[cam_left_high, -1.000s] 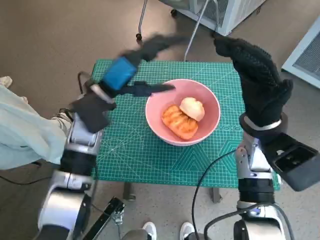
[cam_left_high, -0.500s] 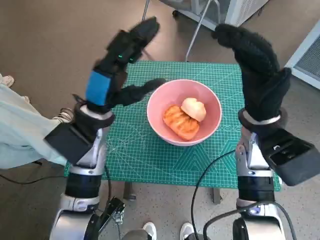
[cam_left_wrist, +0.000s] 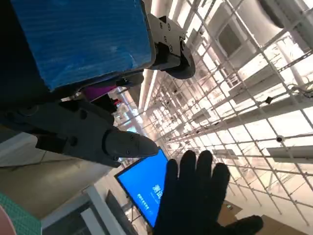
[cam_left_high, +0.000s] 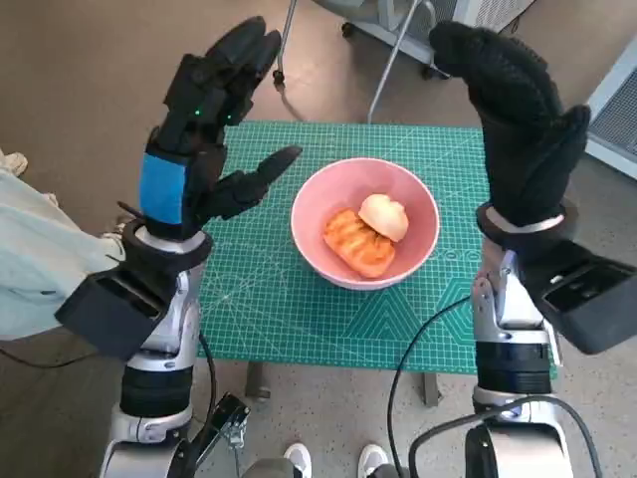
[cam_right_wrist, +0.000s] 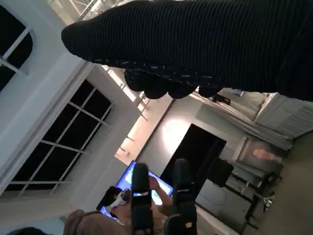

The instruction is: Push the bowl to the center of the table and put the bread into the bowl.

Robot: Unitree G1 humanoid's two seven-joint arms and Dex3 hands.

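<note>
Head view: pink bowl [cam_left_high: 364, 221] sits near middle of green mat [cam_left_high: 269, 299], a bit toward mat's far side. In bowl: two bread pcs, a browned one [cam_left_high: 356, 242] w/ a pale round one [cam_left_high: 383, 215] touching it on its far-right side. Left hand [cam_left_high: 204, 124] is raised upright to the left of bowl, blue tape on its back facing camera, fingers spread & pointing away from robot, thumb sticking out toward bowl's rim w/o touching; holds nothing. Right hand [cam_left_high: 518, 115] is raised upright to the right of bowl, glove fingers straight & close together, nothing in it. Both hands well clear of bowl. Pale cloth of a person [cam_left_high: 40, 269] shows left of mat. White shoe tips [cam_left_high: 333, 459] on floor below mat's near edge.

Left wrist view: cam tilted up at a ceiling grid. Blue-taped hand back [cam_left_wrist: 83, 41] fills one corner, a black finger [cam_left_wrist: 98, 139] sticks out, gripping nothing. Gloved right hand [cam_left_wrist: 195, 200] shows opposite, fingers apart, empty. Blue screen [cam_left_wrist: 144, 183] beside it. Only a sliver of bowl seen here.

Right wrist view: glove [cam_right_wrist: 205, 44] as dark band, fingertips curled slightly, nothing held. Beyond it left hand's fingers [cam_right_wrist: 139, 196] stick up, apart. Windows & a bright screen behind; bowl not seen.
</note>
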